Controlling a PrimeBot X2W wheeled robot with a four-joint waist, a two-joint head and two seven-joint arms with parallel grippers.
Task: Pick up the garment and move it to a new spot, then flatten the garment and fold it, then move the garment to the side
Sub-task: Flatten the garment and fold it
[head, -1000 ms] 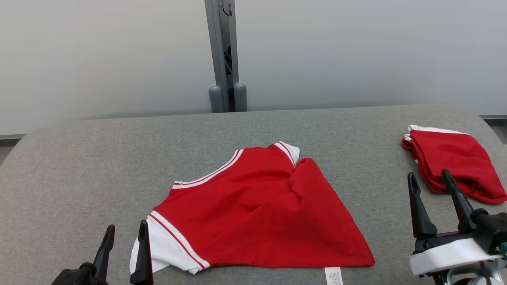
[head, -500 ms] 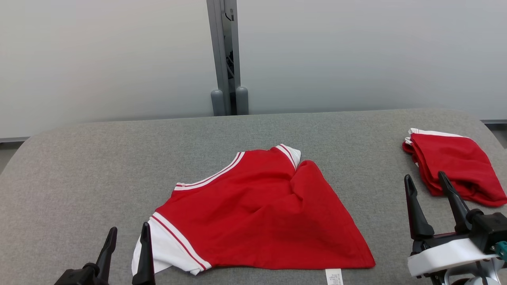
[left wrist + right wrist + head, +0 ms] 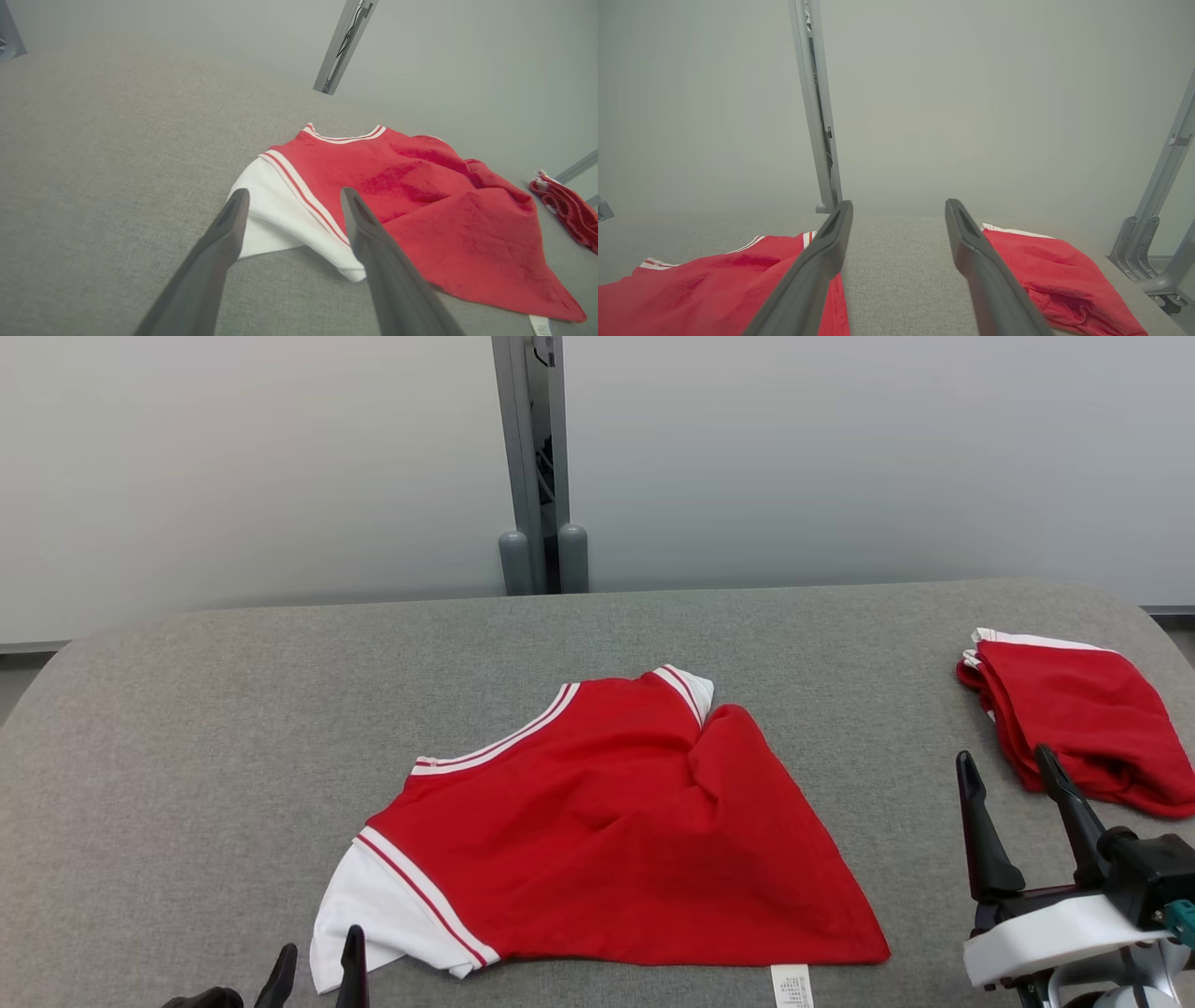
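- Two grippers are in view, both with fingers spread apart and holding nothing. My left gripper sits low at the near left, just short of the white sleeve. My right gripper stands at the near right.
- The red T-shirt lies in the middle of the grey tabletop. Its white-trimmed collar points away from me, and its right half is rumpled and folded over itself.
- A second red garment, already folded, rests at the far right, apart from the shirt.
- I judge the step in hand to be taking hold of the shirt to spread it flat.
- To do it well, I would pinch the sleeve edge with the left and catch the near right hem corner with the other. Then I would lift low and draw the two apart evenly, so the fold opens without dragging.
- I would keep the right arm clear of the folded pile.
- A white care label sticks out from the near hem, but its print is too small to read. I can make out no brand mark.
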